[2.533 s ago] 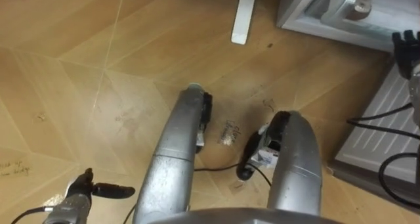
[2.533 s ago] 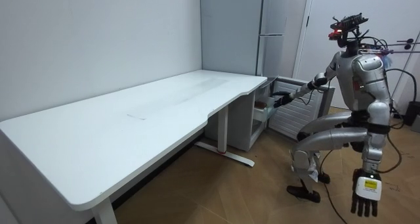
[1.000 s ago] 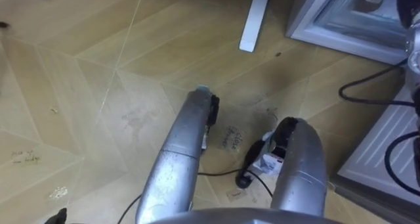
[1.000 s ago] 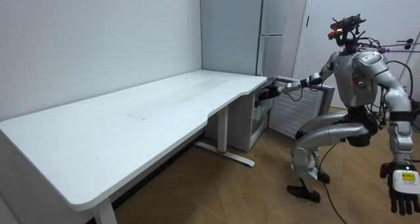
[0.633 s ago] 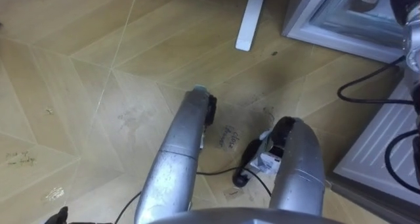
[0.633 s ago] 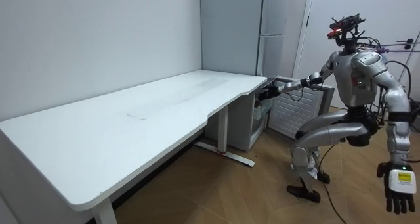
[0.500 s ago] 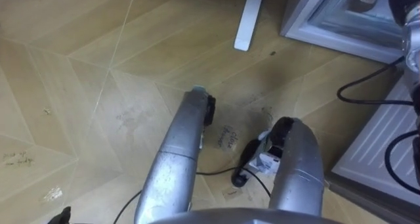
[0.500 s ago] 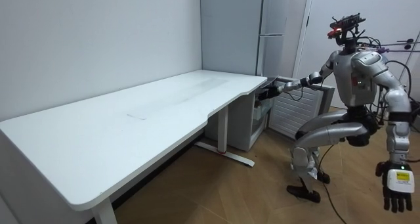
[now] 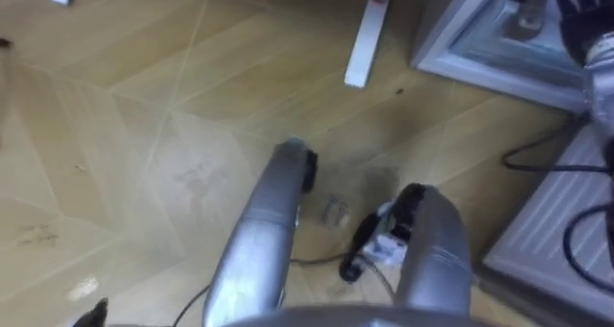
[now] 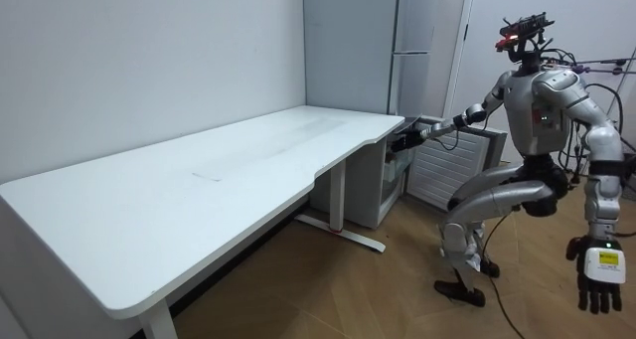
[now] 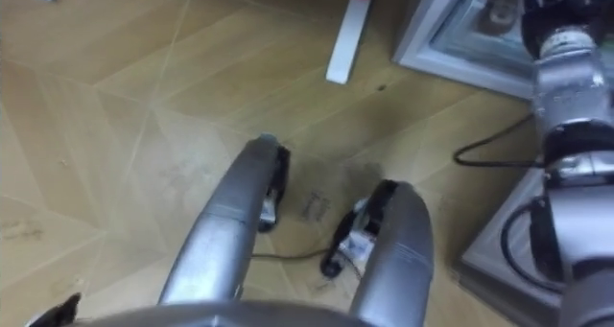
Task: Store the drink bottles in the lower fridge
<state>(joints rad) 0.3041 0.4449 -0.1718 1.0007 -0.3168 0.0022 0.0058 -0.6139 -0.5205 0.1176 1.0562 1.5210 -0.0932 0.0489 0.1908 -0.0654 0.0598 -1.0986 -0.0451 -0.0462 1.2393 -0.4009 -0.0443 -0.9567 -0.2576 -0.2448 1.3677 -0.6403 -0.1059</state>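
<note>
The right hand [image 10: 409, 133] is at the lower fridge [image 10: 373, 195], far right; its fingers' state I cannot tell. The left hand [image 10: 597, 279] hangs low, fingers straight.

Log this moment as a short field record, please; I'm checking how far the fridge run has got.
stance: knees bent on the wood floor, beside the white desk, facing the lower fridge
door: swung open
right hand: stretched out at the fridge opening
left hand: hangs at its side, fingers straight, holding nothing
</note>
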